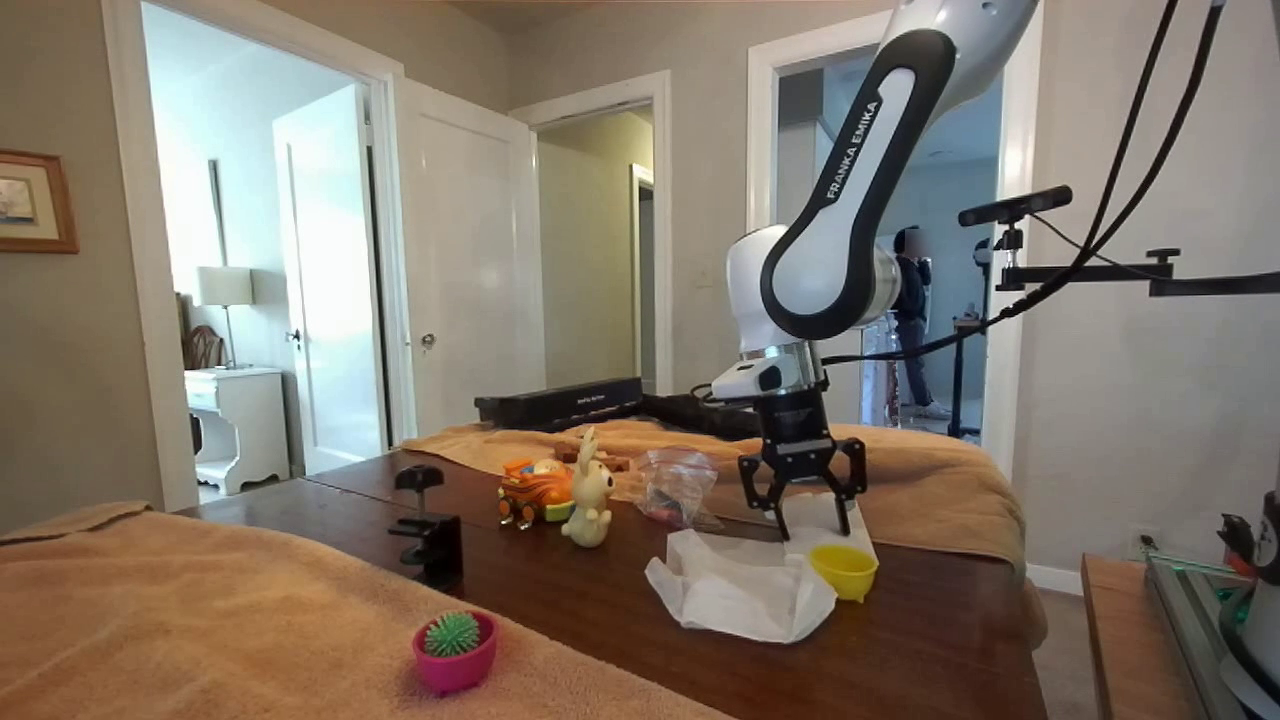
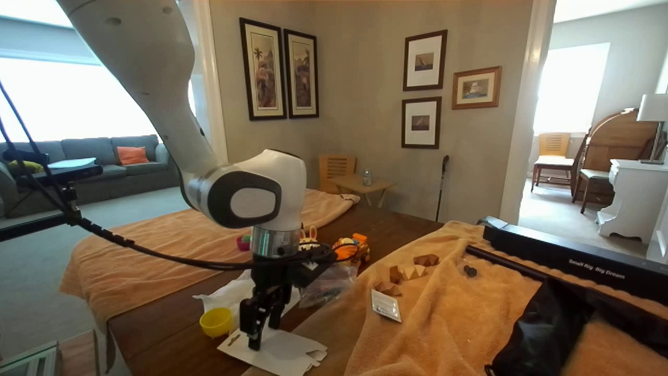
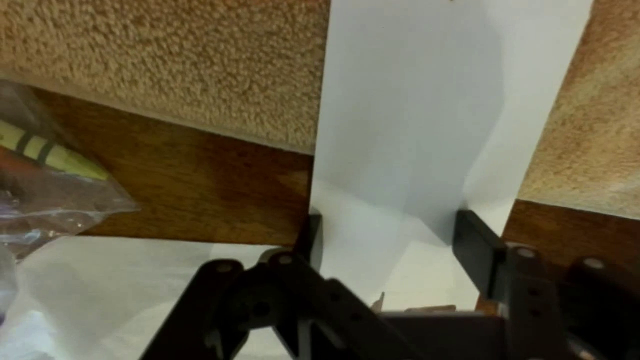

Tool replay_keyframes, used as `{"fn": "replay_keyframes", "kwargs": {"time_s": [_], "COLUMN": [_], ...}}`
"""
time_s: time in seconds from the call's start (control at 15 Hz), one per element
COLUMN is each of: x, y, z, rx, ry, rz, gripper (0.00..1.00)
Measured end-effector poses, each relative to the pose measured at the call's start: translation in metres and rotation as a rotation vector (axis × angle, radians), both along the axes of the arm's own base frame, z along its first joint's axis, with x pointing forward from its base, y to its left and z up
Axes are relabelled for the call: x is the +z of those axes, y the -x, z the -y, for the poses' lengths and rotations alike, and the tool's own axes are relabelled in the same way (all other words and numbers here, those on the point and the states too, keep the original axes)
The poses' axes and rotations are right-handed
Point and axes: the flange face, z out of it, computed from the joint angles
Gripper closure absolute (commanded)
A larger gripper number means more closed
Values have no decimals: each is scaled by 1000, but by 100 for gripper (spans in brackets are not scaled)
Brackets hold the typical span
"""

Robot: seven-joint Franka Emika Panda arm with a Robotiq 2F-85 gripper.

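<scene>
A white card (image 3: pixel 410 110) near a yellow bowl (image 2: pixel 216 326) lies flat across bench (image 1: pixel 900 660) and orange towel (image 2: pixel 428 334), directly beneath the end effector (image 1: pixel 815 535), whose fingers (image 3: pixel 477 250) stand well apart, gripping nothing

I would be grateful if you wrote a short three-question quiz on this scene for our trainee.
1. Multiple choice: what colour is the spiky thing in the pink bowl?
A) Orange
B) Blue
C) Green

2. True or false: the tool is open over the card.

3. Short answer: which is nearer the tool, the pink bowl or the yellow bowl?

Key:
1. C.
2. True; in the wrist view the card shows through the gap between its two sides.
3. The yellow bowl; in an exterior view it stands close to the tool, while the pink bowl is well away on the towel.
</scene>
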Motion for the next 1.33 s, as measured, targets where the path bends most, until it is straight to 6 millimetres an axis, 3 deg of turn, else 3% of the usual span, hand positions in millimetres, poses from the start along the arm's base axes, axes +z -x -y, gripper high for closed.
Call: {"fn": "replay_keyframes", "kwargs": {"time_s": [0.13,0.27,0.33,1.33], "x": [1,1,1,-7], "y": [0,0,0,32], "z": [-1,-2,-2,11], "rx": [3,4,5,108], "ry": [0,0,-1,-32], "rz": [2,2,1,-65], "gripper": [15,2,1,0]}}
